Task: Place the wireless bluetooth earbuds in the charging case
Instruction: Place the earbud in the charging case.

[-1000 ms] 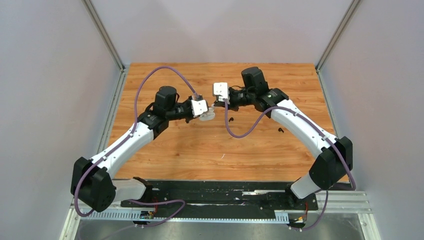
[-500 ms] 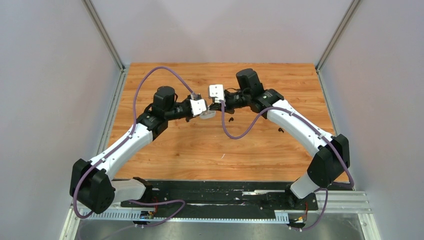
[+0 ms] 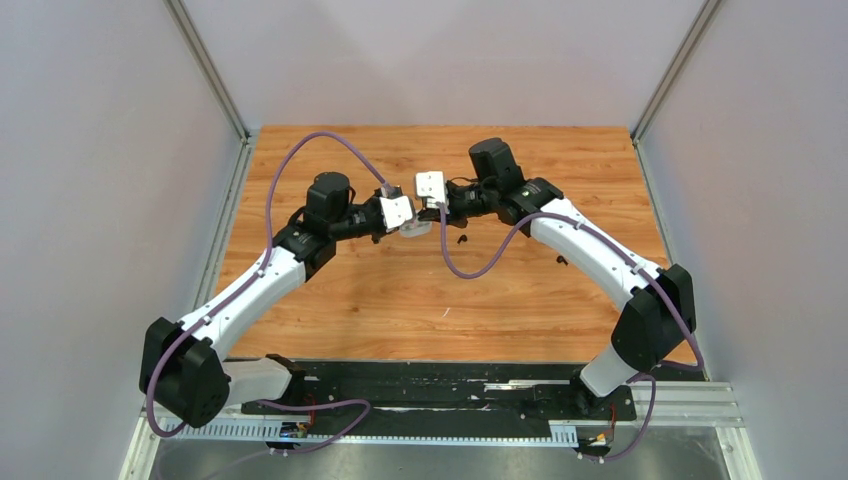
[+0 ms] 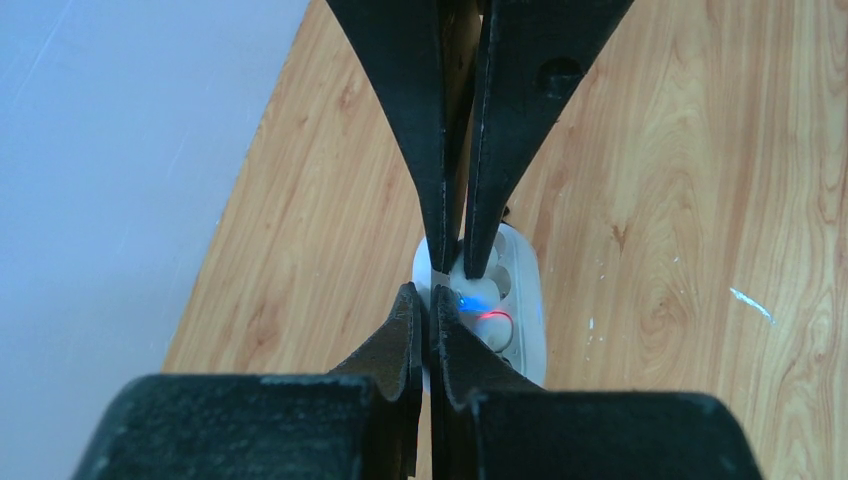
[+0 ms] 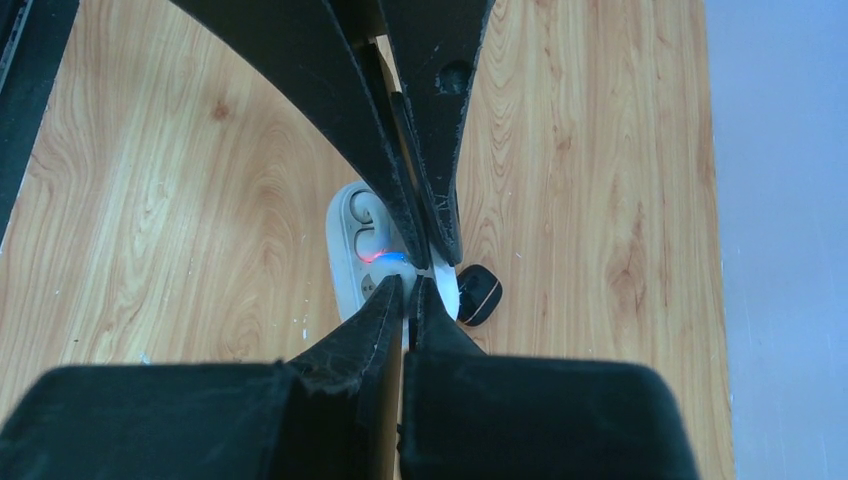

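You can see little of the charging case [image 4: 525,300]. In both wrist views black fingers cross it, leaving only a white rim, a blue and a red glow, and parts of several wells. Whether a white bud sits inside is too blurred to tell.

From above, the case is a pale blob at the tips of your left gripper [image 3: 410,224], over the middle of the table [image 3: 400,300]. It hangs above the wood. The left jaws are pressed together to a hairline, with a thin white edge between the tips. What that edge belongs to is unclear.

Your right gripper [image 3: 441,207] meets the left tip to tip and is likewise closed. Nothing can be made out in it.

Just right of the case a black earbud [image 3: 462,238] lies on the wood. A second black earbud [image 3: 561,261] lies farther right, beside the right forearm.
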